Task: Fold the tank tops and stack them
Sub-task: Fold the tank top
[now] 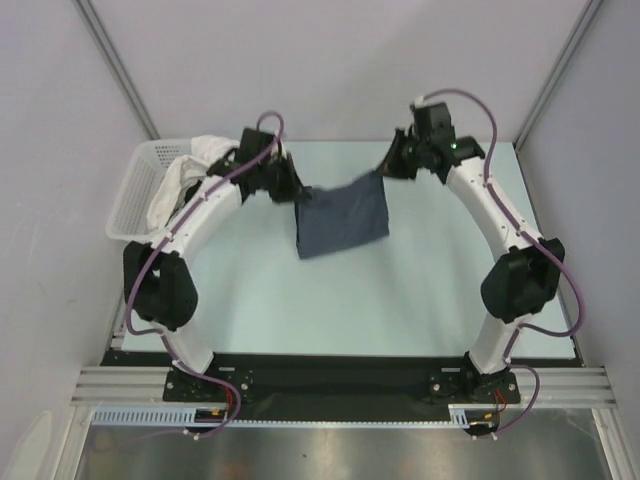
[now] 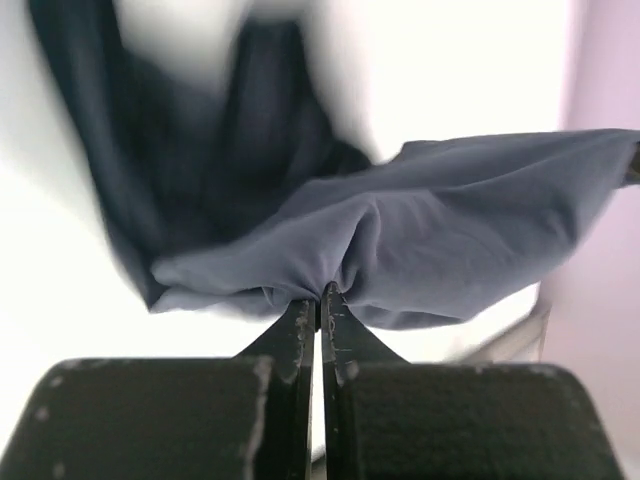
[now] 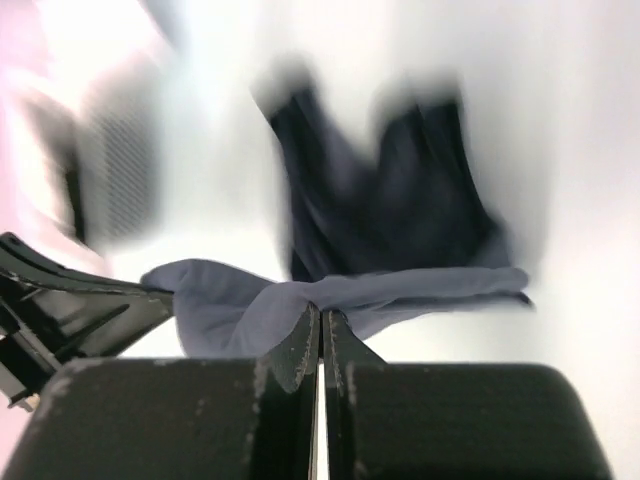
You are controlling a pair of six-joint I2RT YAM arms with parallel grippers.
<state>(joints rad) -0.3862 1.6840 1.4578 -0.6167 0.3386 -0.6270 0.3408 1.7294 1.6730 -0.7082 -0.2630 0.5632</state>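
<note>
- While both arms pinch it, the slate-blue tank top (image 1: 342, 222) spans the gap between the two grippers, above the table (image 1: 420, 300).
- left gripper (image 2: 320, 295): jaws closed tight on a bunched fold at the top's edge. The cloth fans out just ahead of the tips, mostly to their right.
- right gripper (image 3: 321, 312): jaws clamped on the opposite edge. A band of cloth runs left and right right at the tips, and the rest drapes beyond them, blurred.
- Top view: the held edge runs from the left gripper to the right gripper, and the body hangs below both. Can't tell whether the lower hem touches the table.
- white lattice basket (image 1: 130, 200): outboard of the left gripper, well apart from the right one. Pale cloth (image 1: 205, 152) is bunched in it and spills over the rim.
</note>
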